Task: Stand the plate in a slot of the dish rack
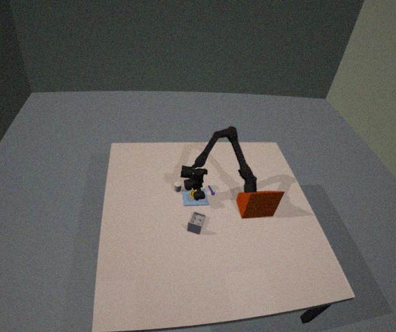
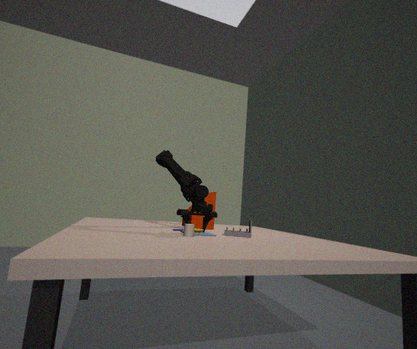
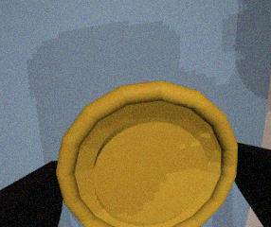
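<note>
A yellow plate lies face up on the light blue mat. My gripper points down with its fingers wide apart, one on each side of the plate. In the wrist view both fingers meet the rim, and the rim covers their tips, so it looks shut on the plate across its width. A small grey dish rack stands in front of the mat in the top view, with no plate in it.
A pale cup stands just left of the mat in the top view. A blue thin object lies right of the mat. A large orange block stands by the arm's base.
</note>
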Robot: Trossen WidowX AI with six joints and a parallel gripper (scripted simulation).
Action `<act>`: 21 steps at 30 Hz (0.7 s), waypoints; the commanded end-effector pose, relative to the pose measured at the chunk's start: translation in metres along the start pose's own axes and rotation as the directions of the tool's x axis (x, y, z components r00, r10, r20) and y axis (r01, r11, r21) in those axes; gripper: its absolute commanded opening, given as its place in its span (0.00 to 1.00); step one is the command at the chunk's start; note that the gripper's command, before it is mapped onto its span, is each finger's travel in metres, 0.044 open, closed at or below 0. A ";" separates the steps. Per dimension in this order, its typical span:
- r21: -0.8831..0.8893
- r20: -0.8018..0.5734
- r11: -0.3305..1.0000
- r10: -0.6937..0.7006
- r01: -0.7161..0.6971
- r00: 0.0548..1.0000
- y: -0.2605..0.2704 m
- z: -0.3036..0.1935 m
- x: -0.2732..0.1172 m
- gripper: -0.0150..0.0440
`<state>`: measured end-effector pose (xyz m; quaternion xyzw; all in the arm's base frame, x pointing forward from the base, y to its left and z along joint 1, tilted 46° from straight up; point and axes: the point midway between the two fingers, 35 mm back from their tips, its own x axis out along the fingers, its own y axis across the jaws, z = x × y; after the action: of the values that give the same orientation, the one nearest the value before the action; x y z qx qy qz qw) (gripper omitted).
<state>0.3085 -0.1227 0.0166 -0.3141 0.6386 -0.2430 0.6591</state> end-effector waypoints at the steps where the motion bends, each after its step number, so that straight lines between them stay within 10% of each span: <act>1: -0.005 0.001 1.000 0.001 -0.001 1.000 0.000 0.000 0.000 0.81; 14: -0.005 0.004 1.000 0.022 -0.022 1.000 0.006 0.012 -0.049 0.27; 21: -0.005 0.003 1.000 0.027 -0.027 1.000 0.008 0.016 -0.088 0.25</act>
<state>0.3161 -0.0655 0.0600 -0.3103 0.6454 -0.2330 0.6580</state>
